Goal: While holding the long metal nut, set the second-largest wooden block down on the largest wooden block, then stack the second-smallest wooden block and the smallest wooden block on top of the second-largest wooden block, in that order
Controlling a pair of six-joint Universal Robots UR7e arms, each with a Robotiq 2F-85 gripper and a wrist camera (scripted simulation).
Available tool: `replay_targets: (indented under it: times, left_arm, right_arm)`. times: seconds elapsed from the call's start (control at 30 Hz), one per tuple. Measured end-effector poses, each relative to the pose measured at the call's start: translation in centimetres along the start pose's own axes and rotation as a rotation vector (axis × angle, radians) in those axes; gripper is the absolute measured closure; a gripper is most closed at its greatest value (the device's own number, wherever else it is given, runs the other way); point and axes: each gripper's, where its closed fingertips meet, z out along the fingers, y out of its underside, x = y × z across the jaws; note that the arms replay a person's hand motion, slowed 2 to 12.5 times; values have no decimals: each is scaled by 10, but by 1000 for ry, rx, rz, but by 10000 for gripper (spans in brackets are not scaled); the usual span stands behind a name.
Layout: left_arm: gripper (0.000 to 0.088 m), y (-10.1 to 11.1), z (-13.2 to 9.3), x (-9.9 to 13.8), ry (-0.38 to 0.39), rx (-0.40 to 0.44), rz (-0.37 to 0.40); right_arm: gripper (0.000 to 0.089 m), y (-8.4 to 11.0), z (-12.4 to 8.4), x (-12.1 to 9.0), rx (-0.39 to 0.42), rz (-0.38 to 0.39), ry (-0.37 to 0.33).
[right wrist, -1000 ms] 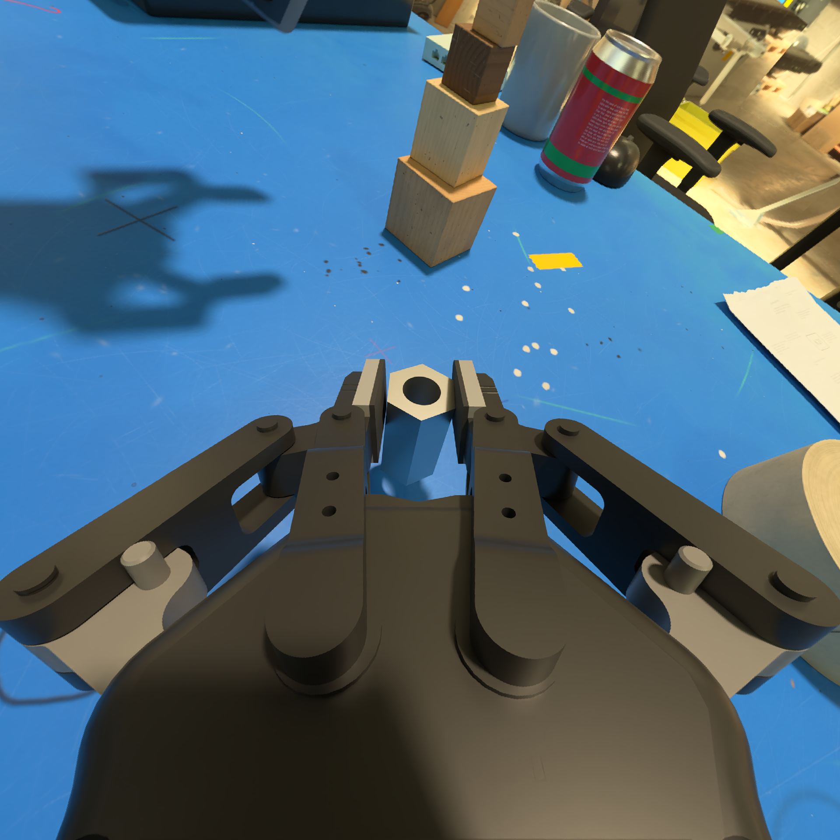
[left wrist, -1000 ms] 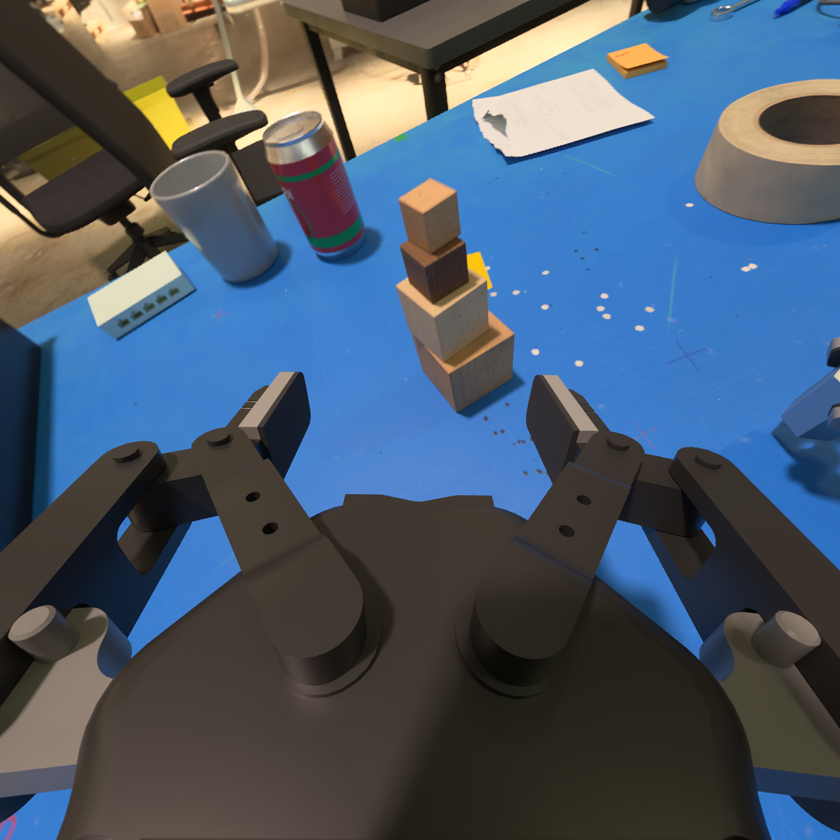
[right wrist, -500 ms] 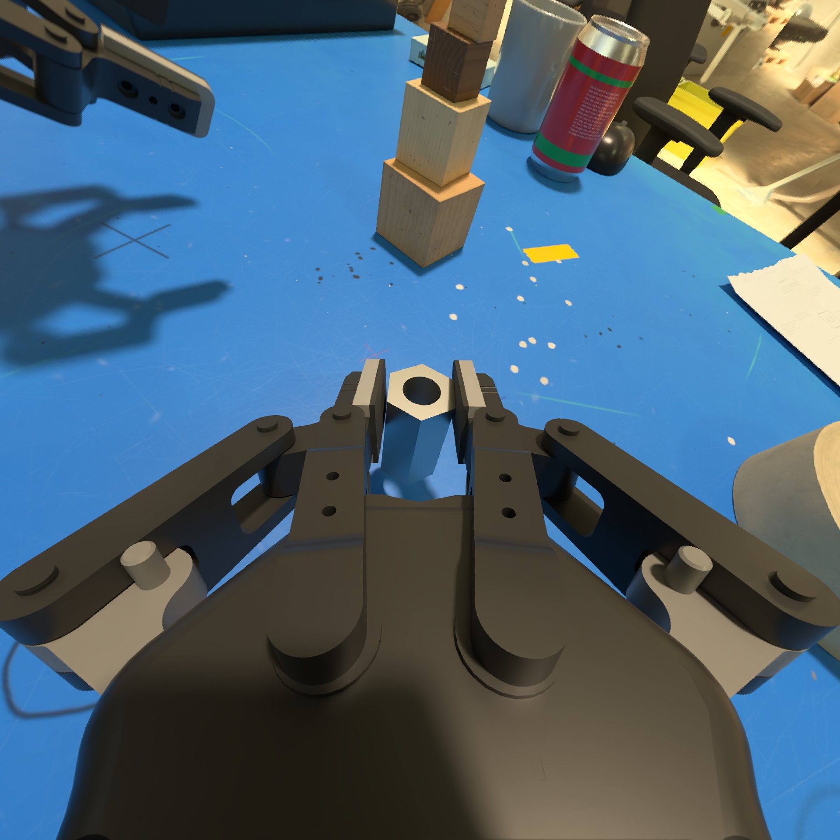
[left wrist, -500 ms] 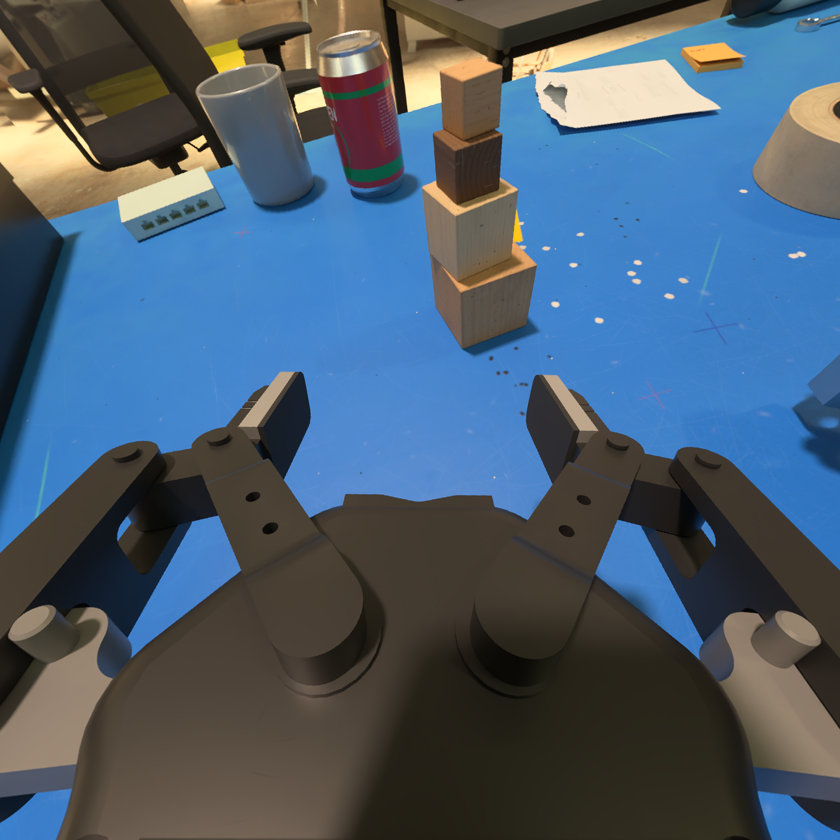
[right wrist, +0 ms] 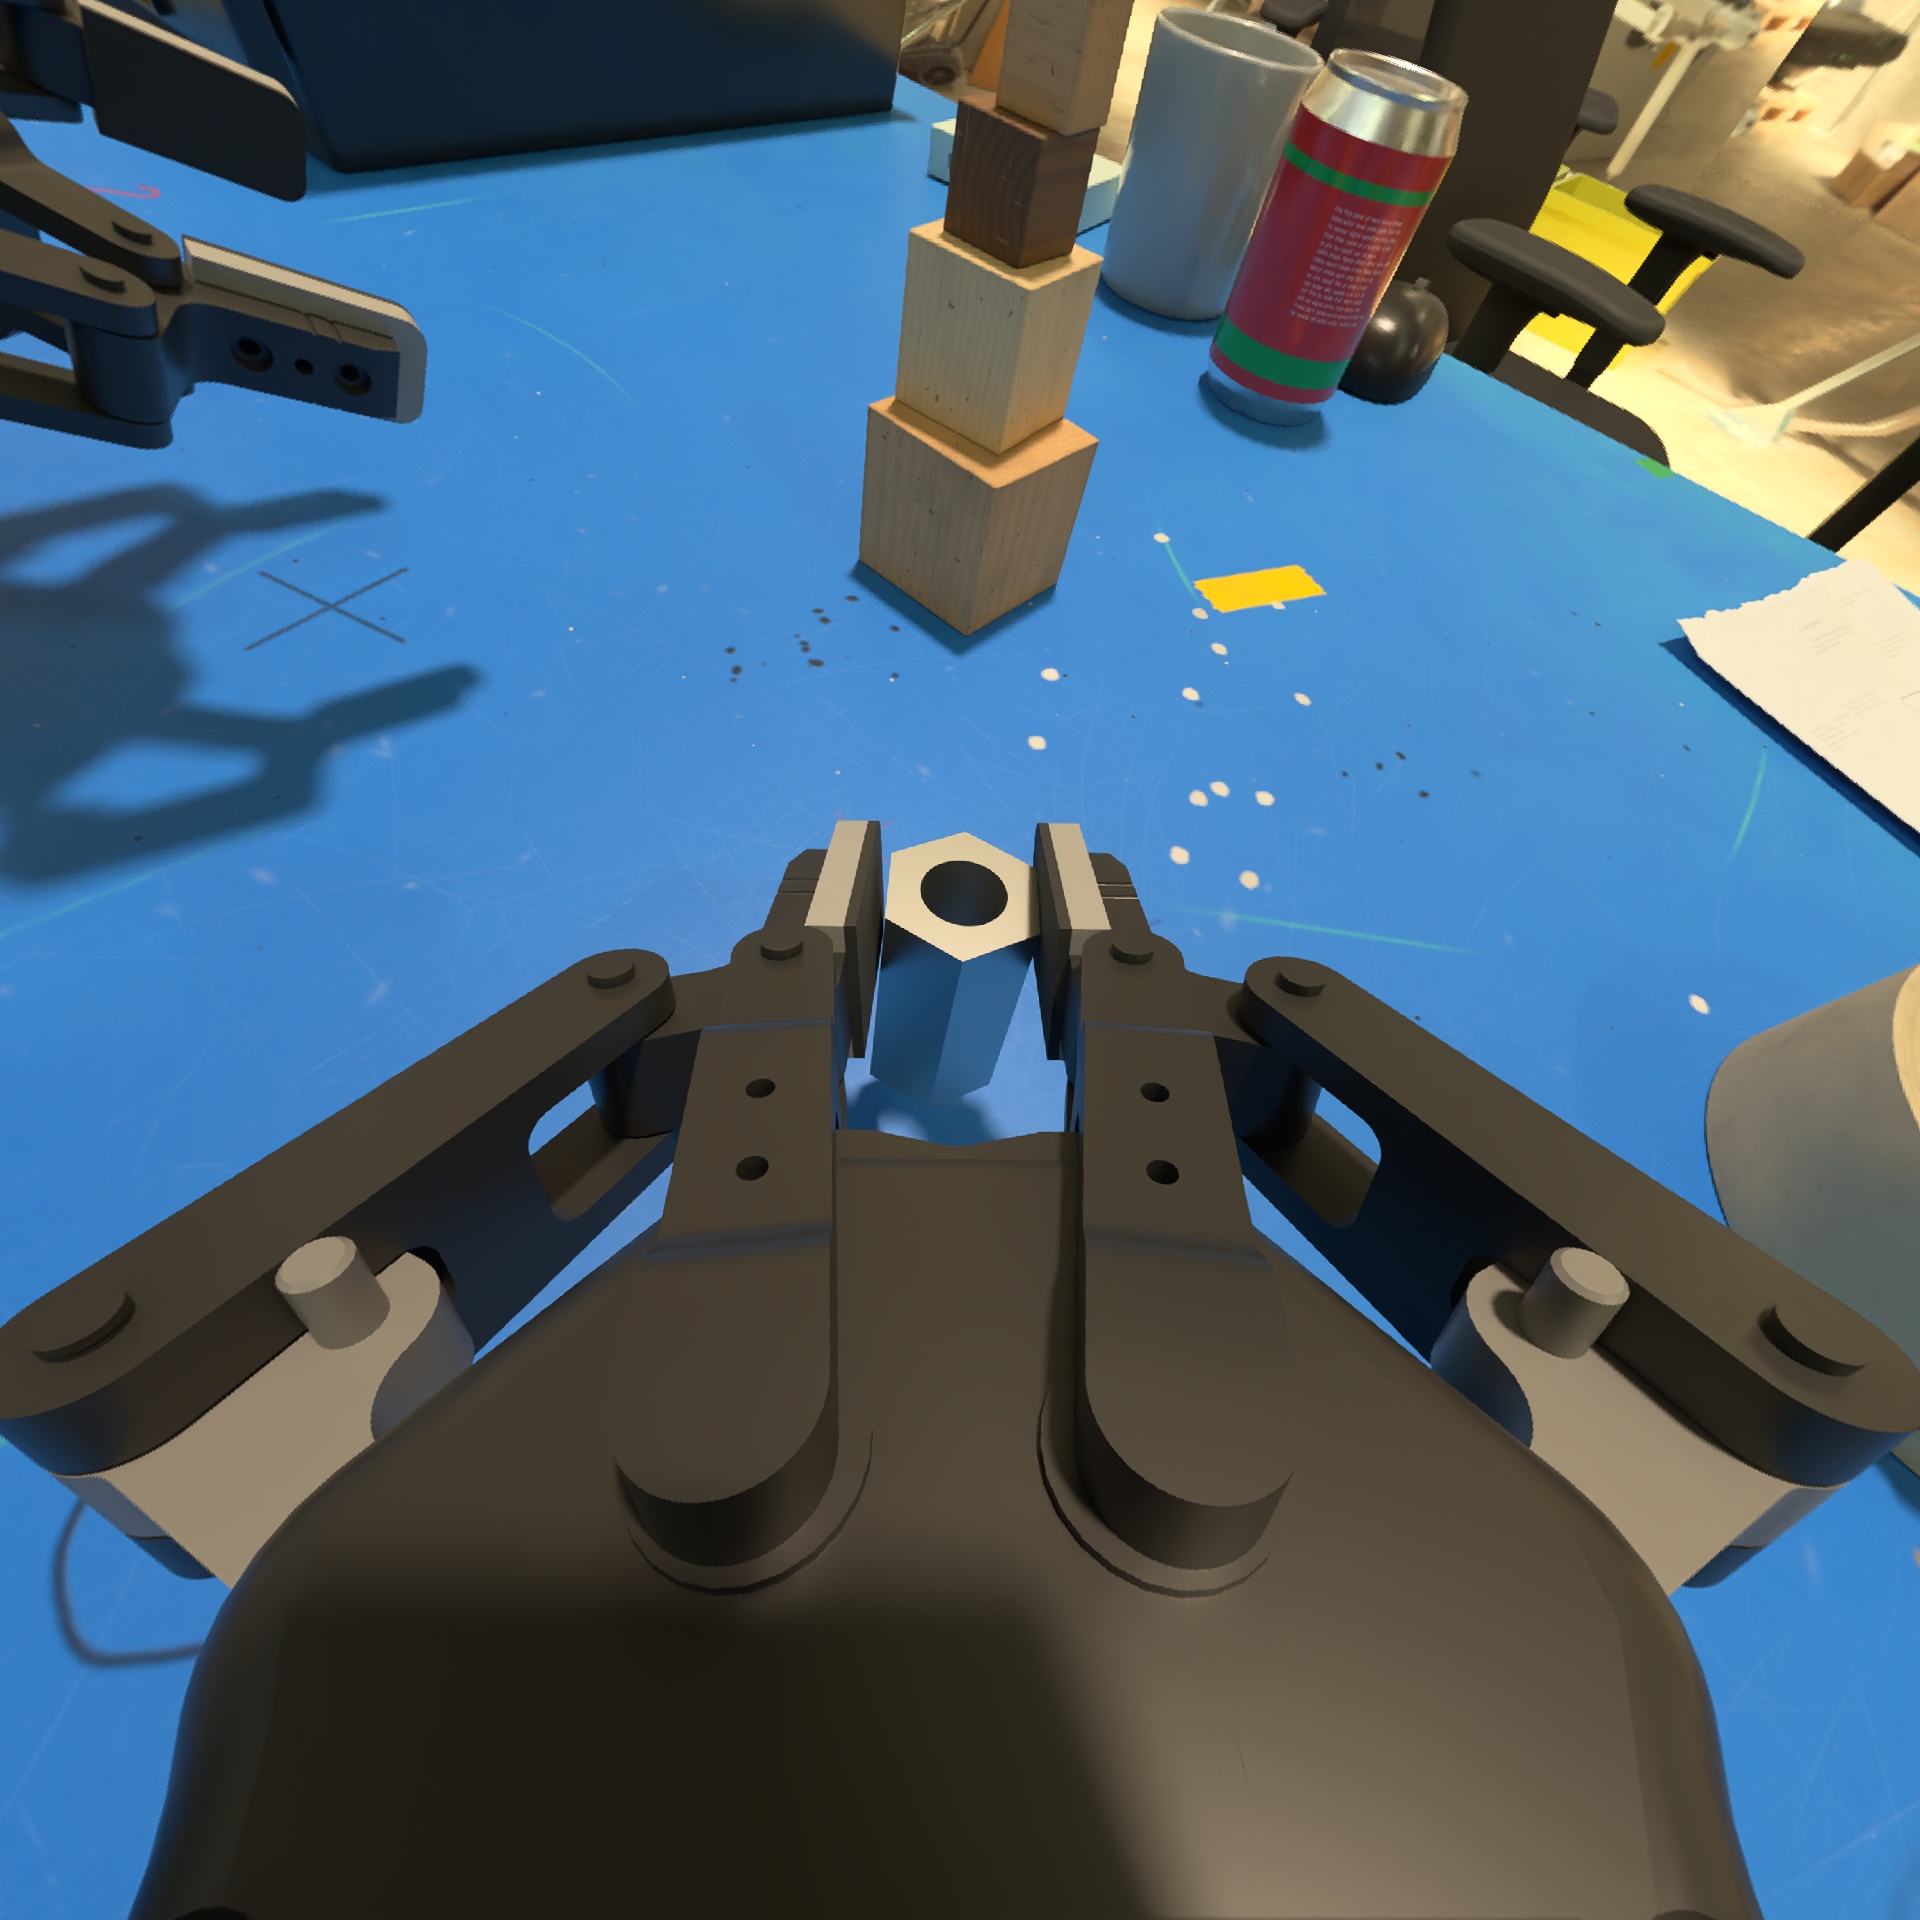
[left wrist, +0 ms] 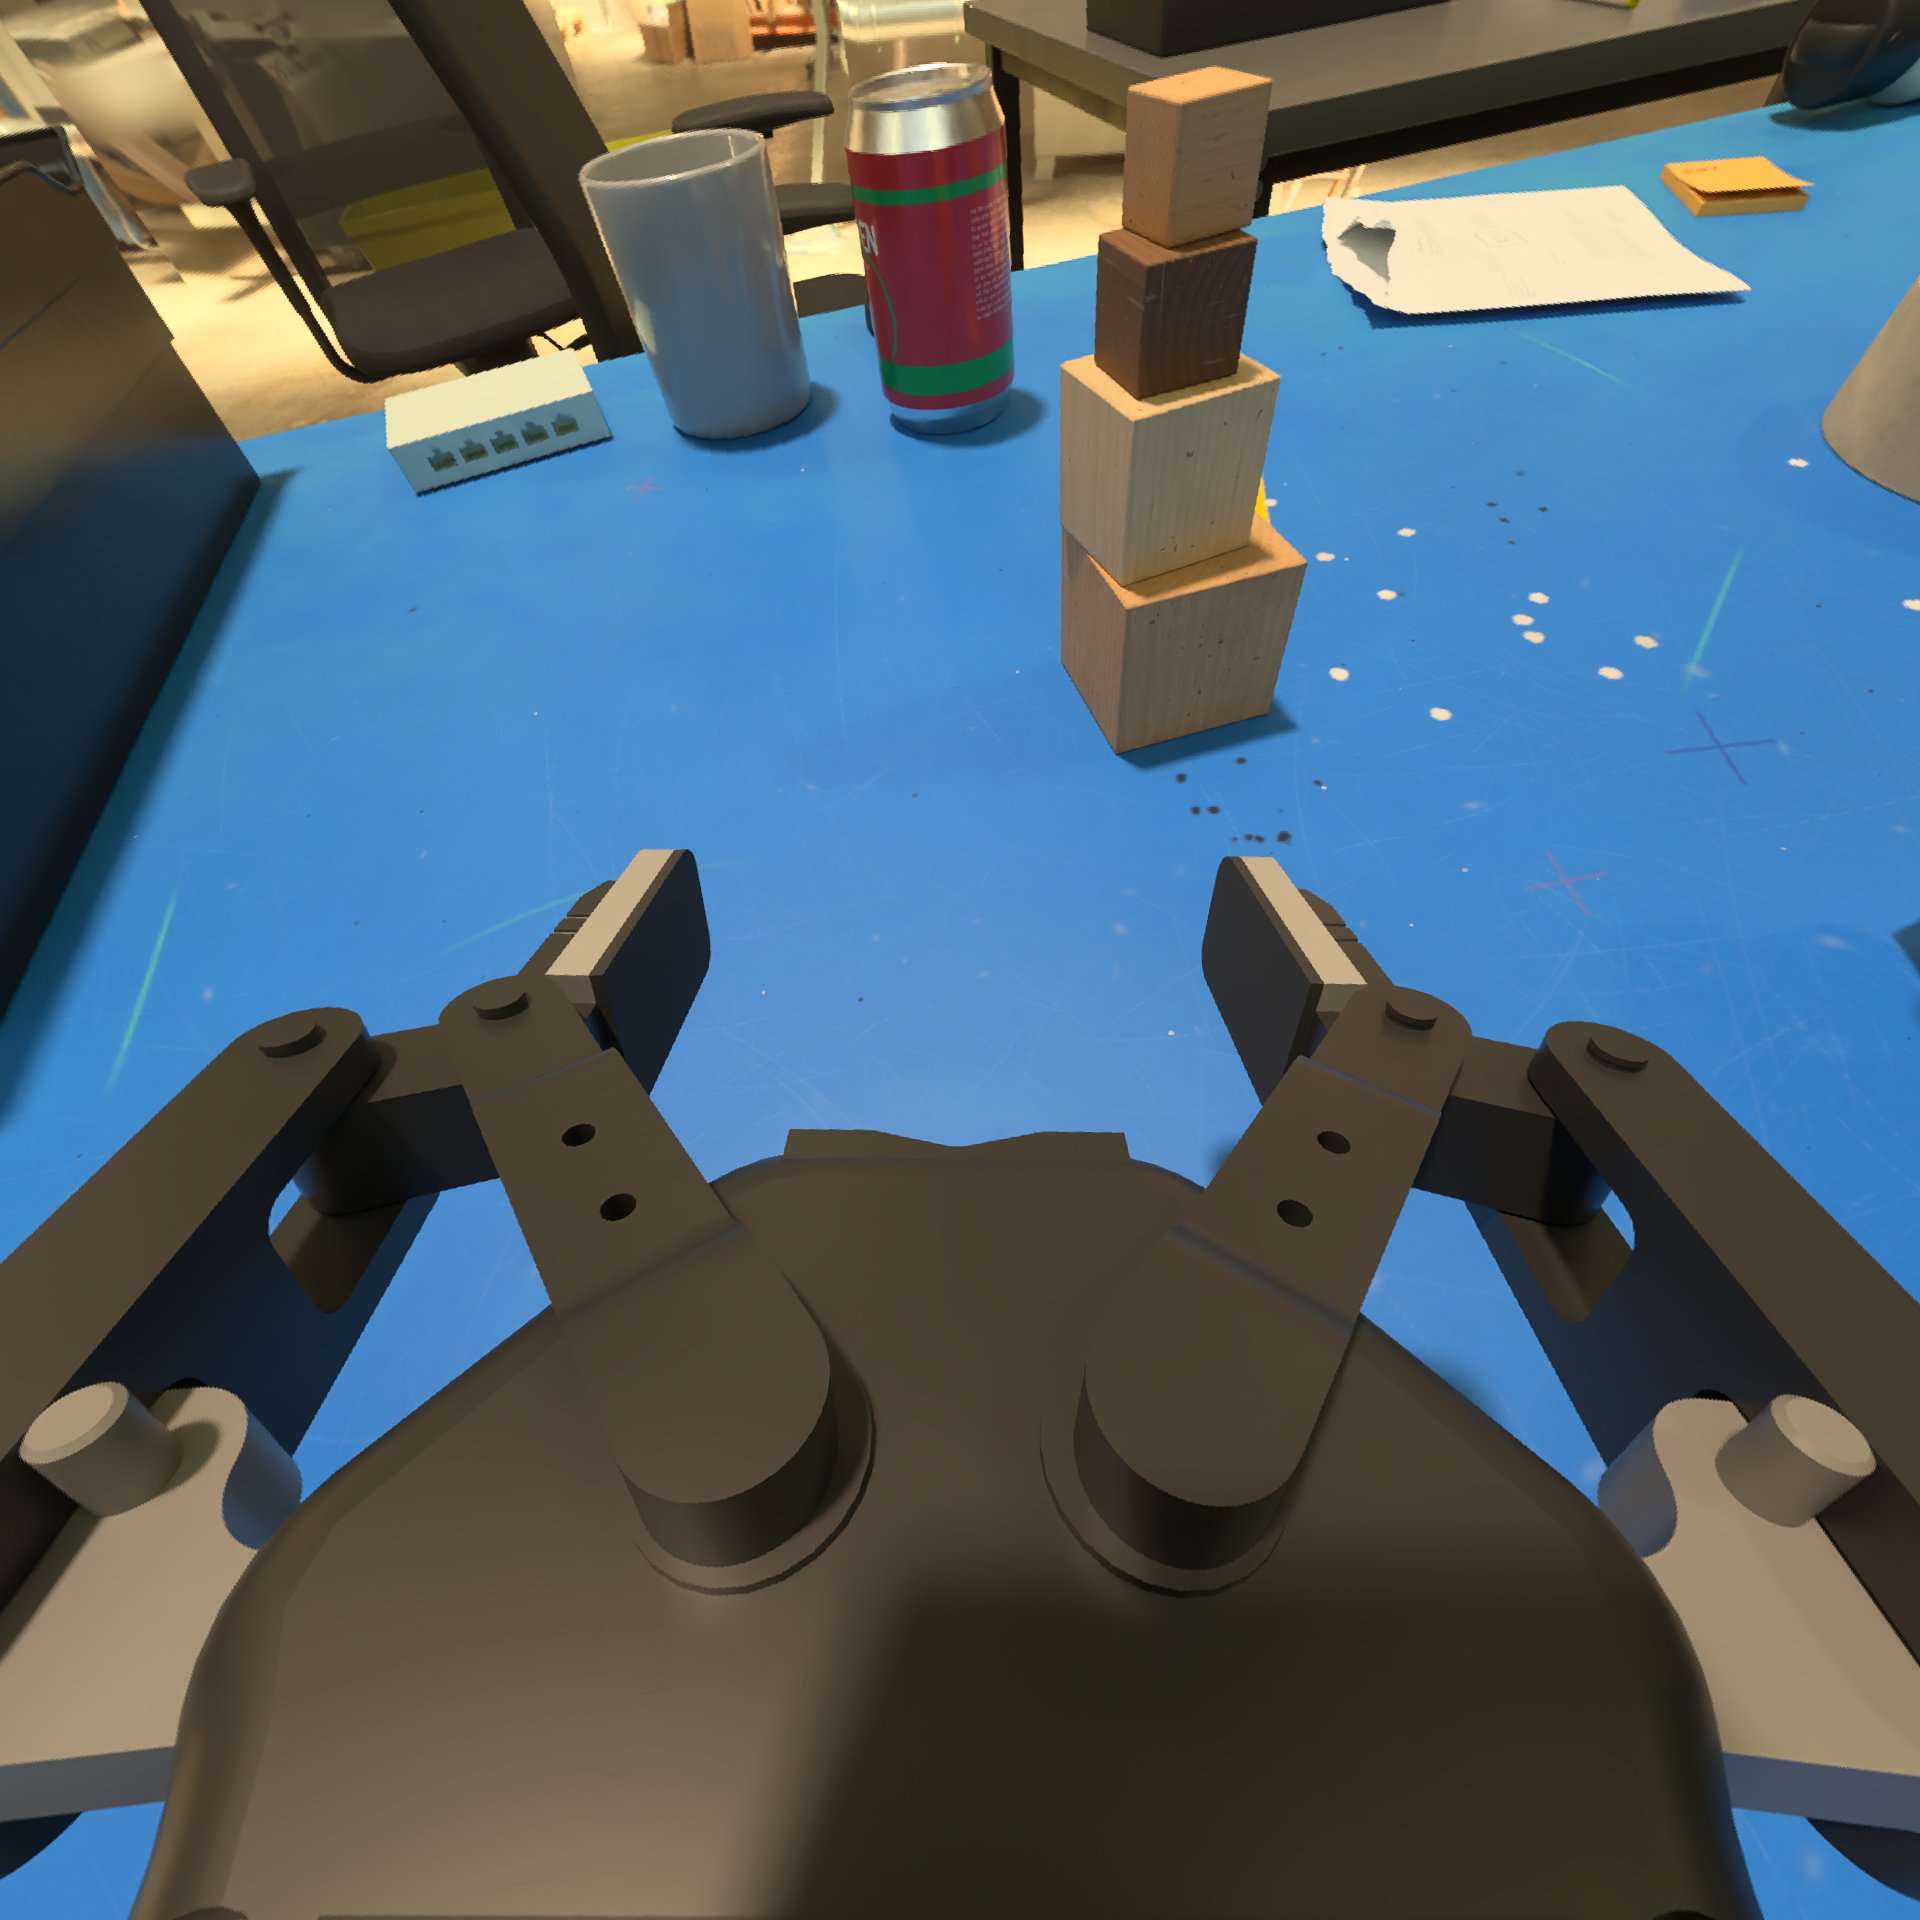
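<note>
Four wooden blocks stand stacked on the blue table. The largest block (left wrist: 1179, 644) (right wrist: 971, 514) is at the bottom, then the pale second-largest block (left wrist: 1164, 468) (right wrist: 992, 338), the dark brown block (left wrist: 1174, 312) (right wrist: 1013, 187) and the small tan block (left wrist: 1195, 156) (right wrist: 1055, 52) on top. My left gripper (left wrist: 956, 935) is open and empty, in front of the stack and apart from it; one of its fingers (right wrist: 301, 353) shows at the left of the right wrist view. My right gripper (right wrist: 961, 883) is shut on the long metal nut (right wrist: 956, 956), held above the table.
A grey cup (left wrist: 701, 286) (right wrist: 1195, 166), a red can (left wrist: 935, 249) (right wrist: 1330, 229) and a white network switch (left wrist: 494, 421) stand behind the stack. A paper sheet (left wrist: 1517, 249) (right wrist: 1829, 675), orange sticky notes (left wrist: 1730, 185) and a grey ring-shaped object (right wrist: 1818, 1122) lie to one side. A dark box (right wrist: 582, 73) sits at the table's far edge.
My left gripper has drawn back and lowered, so the stack appears more upright and higher in its view. My right gripper has stayed roughly in place, still holding the nut.
</note>
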Motion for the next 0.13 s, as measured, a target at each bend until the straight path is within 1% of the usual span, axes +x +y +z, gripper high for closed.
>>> replay_targets:
  times: [0.13]
  left_arm:
    - [60,0,-2,-2,-9,7,-1]
  right_arm:
    - [632,-2,0,1,6,3,3]
